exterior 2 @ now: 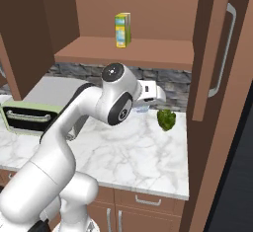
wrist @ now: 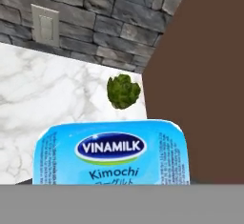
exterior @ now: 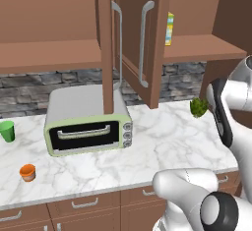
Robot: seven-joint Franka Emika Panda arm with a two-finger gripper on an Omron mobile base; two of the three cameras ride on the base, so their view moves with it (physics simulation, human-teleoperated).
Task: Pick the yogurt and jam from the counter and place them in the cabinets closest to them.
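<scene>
Hand view: a light-blue yogurt cup [wrist: 112, 154] with "VINAMILK Kimochi" on its lid fills the lower centre, pressed right up against the camera. The finger tips are hidden behind it, so whether they are clamped on the cup cannot be told from here.

Right base view: the white arm rises from the lower left, and the gripper [exterior 2: 148, 97] sits mid-frame, low over the white marble counter [exterior 2: 128, 152] against the grey stone backsplash [exterior 2: 173, 75]. A sliver of pale blue shows beneath the hand.

Just right of the hand lies a leafy green vegetable [exterior 2: 166, 119] on the counter; in the hand view it appears above the cup, near a brown panel on the right.

Upper centre, the cabinets [exterior 2: 123, 51] stand open, and a yellow-and-green carton [exterior 2: 122, 29] stands upright on the wooden shelf.

Left base view: a pale green toaster oven [exterior: 88, 119] stands centre-left on the counter. A green cup [exterior: 7, 130] sits at the far left edge, and a small orange jar [exterior: 27, 172] at lower left, well apart from the oven. A wall outlet [wrist: 45, 24] sits upper left in the hand view.
</scene>
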